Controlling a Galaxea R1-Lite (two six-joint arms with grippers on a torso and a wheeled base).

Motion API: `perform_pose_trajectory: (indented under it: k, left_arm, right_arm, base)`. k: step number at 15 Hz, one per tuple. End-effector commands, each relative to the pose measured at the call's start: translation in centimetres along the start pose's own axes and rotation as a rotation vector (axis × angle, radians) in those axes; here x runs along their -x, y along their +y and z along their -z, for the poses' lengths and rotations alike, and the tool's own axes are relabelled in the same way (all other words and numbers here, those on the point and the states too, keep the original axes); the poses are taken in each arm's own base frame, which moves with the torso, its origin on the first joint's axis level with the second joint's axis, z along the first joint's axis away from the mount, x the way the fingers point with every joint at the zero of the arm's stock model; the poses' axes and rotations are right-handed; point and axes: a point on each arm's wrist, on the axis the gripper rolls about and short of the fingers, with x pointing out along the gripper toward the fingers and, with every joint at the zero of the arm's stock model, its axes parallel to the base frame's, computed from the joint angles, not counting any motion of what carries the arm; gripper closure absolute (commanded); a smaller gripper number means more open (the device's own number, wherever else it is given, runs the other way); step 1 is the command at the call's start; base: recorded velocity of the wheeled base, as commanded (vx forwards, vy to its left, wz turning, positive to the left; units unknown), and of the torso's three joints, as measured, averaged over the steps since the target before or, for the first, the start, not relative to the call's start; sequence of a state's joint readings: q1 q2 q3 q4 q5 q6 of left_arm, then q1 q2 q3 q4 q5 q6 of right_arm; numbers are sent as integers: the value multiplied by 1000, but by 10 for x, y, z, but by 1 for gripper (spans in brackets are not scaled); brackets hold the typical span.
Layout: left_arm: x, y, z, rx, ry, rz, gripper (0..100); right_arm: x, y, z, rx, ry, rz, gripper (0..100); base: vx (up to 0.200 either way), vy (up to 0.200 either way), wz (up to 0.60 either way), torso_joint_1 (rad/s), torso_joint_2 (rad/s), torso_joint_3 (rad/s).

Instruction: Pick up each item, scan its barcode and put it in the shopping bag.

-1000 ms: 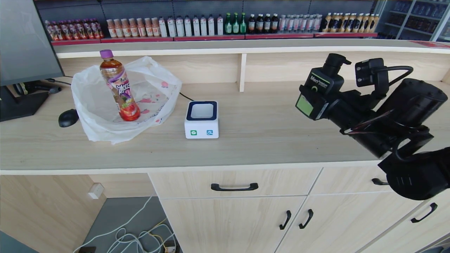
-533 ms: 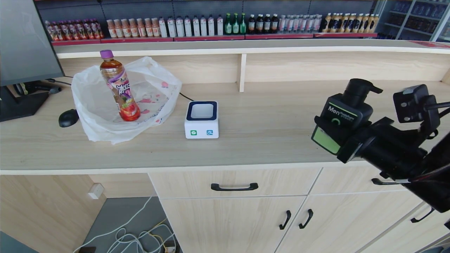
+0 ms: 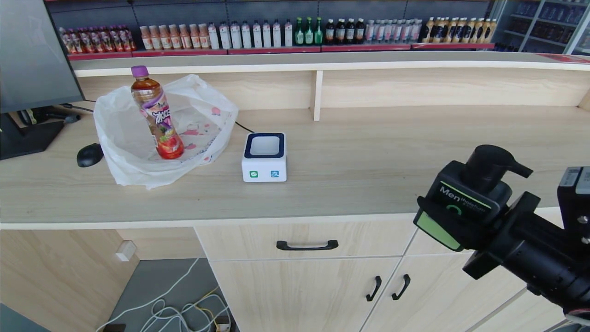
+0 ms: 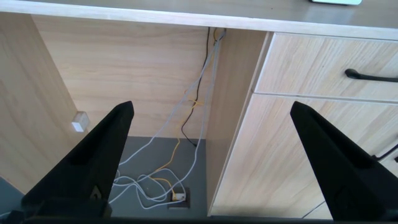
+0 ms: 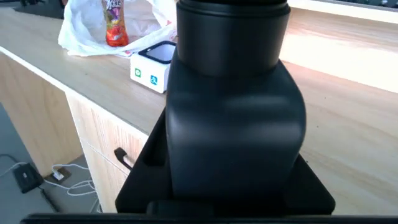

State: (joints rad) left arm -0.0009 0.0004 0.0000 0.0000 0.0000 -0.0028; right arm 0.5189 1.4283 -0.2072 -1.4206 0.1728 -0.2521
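Nearest, the left tool (image 4: 211, 109) hung low in front of the cupboards, below the bench's front edge, its two dark fingers (image 4: 93, 162) spread wide with nothing between them. Beyond them lay a tangle of cables (image 4: 155, 180) on the grey floor of the open recess under the bench.

On the robot's right, the right tool (image 3: 484, 230) was clamped on a black pump bottle (image 3: 465, 193). The bottle was held in the air, off the bench (image 3: 368, 166), just in front of its front edge and above the cupboard doors. It was tilted, with the pump head uppermost and a green label turned toward the robot's left. From the right wrist the bottle's dark body (image 5: 233, 124) loomed close to the camera.

Farther in, near the middle of the bench, stood the small white scanner (image 3: 264, 157), its window facing up, well apart from the held bottle. Just beside it, toward the left, lay the white shopping bag (image 3: 133, 161), open, with a tea bottle (image 3: 156, 115) with a purple cap standing inside, leaning slightly. A black mouse (image 3: 89, 154) lay just beside the bag's left edge, and a monitor (image 3: 32, 50) stood at the far left.

At the back, a shelf (image 3: 276, 48) carried a long row of drink bottles.
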Motion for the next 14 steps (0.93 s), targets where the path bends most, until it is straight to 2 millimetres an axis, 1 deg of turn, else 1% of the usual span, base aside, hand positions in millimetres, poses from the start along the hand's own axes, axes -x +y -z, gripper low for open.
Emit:
perform_pose_trajectory:
  k: [1, 3, 4, 6, 8, 9, 11, 12, 14]
  left_arm:
    - [0, 0, 0, 0, 0, -1, 0]
    - [0, 0, 0, 0, 0, -1, 0]
    - [0, 0, 0, 0, 0, -1, 0]
    - [0, 0, 0, 0, 0, -1, 0]
    - [0, 0, 0, 0, 0, 1, 0]
    - [0, 0, 0, 0, 0, -1, 0]
    - [0, 0, 0, 0, 0, 1, 0]
    - [0, 0, 0, 0, 0, -1, 0]
    - [0, 0, 0, 0, 0, -1, 0]
  right_arm:
    - [6, 17, -9, 90, -63, -110, 100]
    - [13, 21, -16, 156, -112, -149, 100]
    - [15, 29, -18, 205, -146, -221, 100]
    - [14, 27, -21, 255, -171, -225, 100]
    - [8, 30, -27, 305, -207, -233, 100]
    - [1, 35, -30, 308, -231, -259, 100]
    - [-3, 39, -30, 348, -261, -311, 100]
    - [-7, 44, -24, 435, -294, -395, 100]
    - [-18, 51, -36, 481, -373, -407, 100]
  base:
    - [0, 0, 0, 0, 0, 0]
    - [0, 0, 0, 0, 0, 0]
    - [0, 0, 0, 0, 0, 0]
    - [0, 0, 0, 0, 0, 0]
    - [0, 0, 0, 0, 0, 0]
    - [0, 0, 0, 0, 0, 0]
    - [0, 0, 0, 0, 0, 0]
    - [0, 0, 0, 0, 0, 0]
    - [0, 0, 0, 0, 0, 0]
